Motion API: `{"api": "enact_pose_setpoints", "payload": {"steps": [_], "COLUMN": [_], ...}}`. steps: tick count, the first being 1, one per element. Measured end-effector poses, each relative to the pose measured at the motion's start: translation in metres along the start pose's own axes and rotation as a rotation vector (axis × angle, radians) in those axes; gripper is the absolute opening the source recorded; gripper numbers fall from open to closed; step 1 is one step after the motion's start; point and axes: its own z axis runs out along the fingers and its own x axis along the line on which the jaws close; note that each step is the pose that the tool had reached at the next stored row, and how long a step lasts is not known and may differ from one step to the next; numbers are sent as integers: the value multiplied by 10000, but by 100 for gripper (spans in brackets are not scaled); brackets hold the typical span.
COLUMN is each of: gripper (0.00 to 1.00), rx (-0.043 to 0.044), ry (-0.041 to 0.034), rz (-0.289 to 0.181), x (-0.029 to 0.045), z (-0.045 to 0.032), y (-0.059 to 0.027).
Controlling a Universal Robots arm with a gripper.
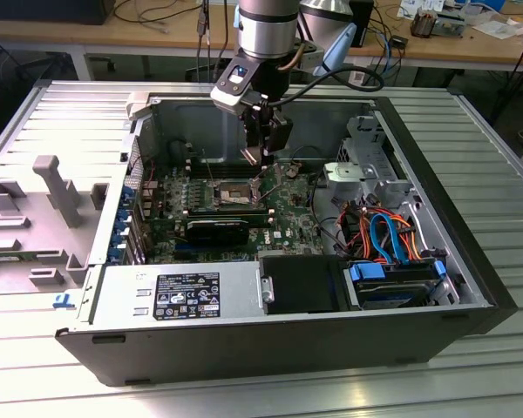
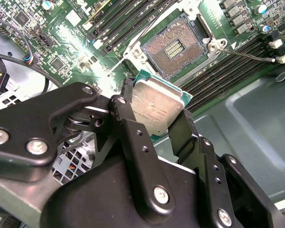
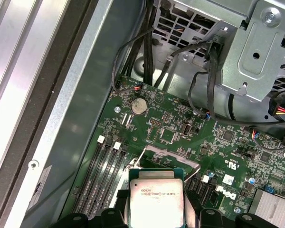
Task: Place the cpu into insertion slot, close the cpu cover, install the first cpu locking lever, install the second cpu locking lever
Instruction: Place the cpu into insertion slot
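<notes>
Gripping the cpu (image 2: 154,107) by two opposite edges, the end effector (image 2: 157,119) was closed on it above the motherboard (image 2: 76,28). The insertion slot (image 2: 175,46) lay just beyond its fingertips, bare and empty. By that showing no step was finished: seating, cover and both levers remained. One thin locking lever (image 2: 249,55) stood free beside the slot. The cpu cover could not be surely picked out, and in the first wrist view the chip hid much of the slot.

Bright light, glare on motherboard (image 2: 71,33)
</notes>
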Motion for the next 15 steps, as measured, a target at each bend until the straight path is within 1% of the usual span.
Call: {"api": "enact_pose_setpoints", "payload": {"steps": [11, 15], "gripper": [54, 54], "rx": [4, 9], "ry": [-3, -2], "rz": [24, 106], "x": [0, 0], "z": [2, 2], "y": [0, 0]}}
